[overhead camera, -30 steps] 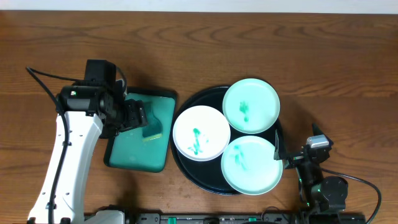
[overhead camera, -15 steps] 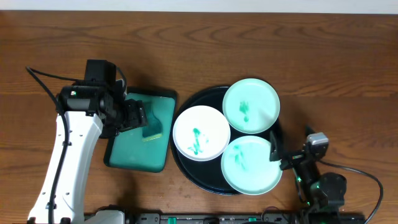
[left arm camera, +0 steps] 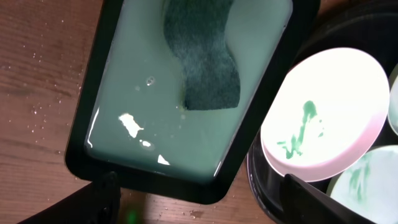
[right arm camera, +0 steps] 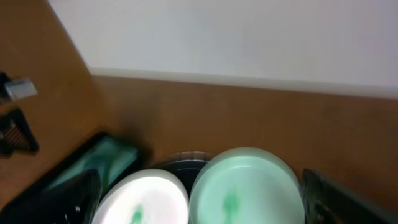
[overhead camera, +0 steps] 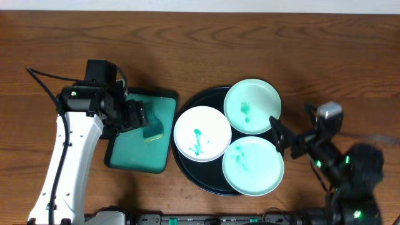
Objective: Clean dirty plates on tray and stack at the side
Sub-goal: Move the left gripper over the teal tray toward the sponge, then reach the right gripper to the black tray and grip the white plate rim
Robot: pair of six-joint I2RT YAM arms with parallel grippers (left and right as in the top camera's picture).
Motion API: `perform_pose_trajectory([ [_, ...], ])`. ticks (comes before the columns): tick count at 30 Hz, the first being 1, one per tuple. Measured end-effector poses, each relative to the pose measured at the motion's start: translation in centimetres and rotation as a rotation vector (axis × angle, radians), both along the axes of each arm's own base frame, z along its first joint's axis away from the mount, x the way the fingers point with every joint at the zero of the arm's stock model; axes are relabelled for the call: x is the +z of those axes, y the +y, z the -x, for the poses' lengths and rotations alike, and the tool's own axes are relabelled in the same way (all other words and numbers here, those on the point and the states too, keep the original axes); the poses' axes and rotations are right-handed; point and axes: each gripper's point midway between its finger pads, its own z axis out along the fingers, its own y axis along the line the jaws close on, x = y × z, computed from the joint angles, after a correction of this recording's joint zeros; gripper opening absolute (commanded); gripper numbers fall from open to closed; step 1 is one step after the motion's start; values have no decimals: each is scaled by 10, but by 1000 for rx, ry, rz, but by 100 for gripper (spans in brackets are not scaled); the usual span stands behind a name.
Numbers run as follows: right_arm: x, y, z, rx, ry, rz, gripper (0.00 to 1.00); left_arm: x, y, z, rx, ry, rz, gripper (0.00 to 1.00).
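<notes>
**On the black tray [overhead camera: 199, 181]: three smeared plates, zero stacked**

Across the bench [overhead camera: 250, 50] there's no stack anywhere, so I'd call this basically the start of the job. The black tray holds all three plates. Just beside it on the left sits the smaller teal tray [overhead camera: 134, 164] with cloudy water in it.

Plates: the white plate [overhead camera: 202, 133] is on the tray's left, then there's the far mint plate [overhead camera: 252, 106] and the near mint plate [overhead camera: 253, 165]. Each has green smears in the middle, and they're crowded edge to edge.

The sponge [left arm camera: 202, 62] lies in the teal tray, with nothing gripping it. My left fingers [overhead camera: 139, 117] hang over it, spread apart and holding nothing. My right fingers [overhead camera: 281, 139] are spread too and empty. They're at the black tray's right edge, between the two mint plates.

Left to do, as I read it: grab the sponge, wipe all three, then stack them on bare wood.
</notes>
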Motion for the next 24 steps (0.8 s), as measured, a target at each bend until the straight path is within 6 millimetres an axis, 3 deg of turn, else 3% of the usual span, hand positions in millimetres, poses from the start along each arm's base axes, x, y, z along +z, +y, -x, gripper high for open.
perform_pose_trajectory([
  [6, -31, 8, -28, 43, 432, 37, 99, 0, 0, -2, 0, -8, 1, 82],
  [9, -51, 27, -35, 126, 600, 88, 99, 0, 0, -2, 0, -8, 1, 82],
  [16, -99, 77, -21, 311, 853, 270, 99, 0, 0, -2, 0, -8, 1, 82],
  [24, -124, 115, -5, 329, 971, 310, 99, 0, 0, -2, 0, -8, 1, 82],
])
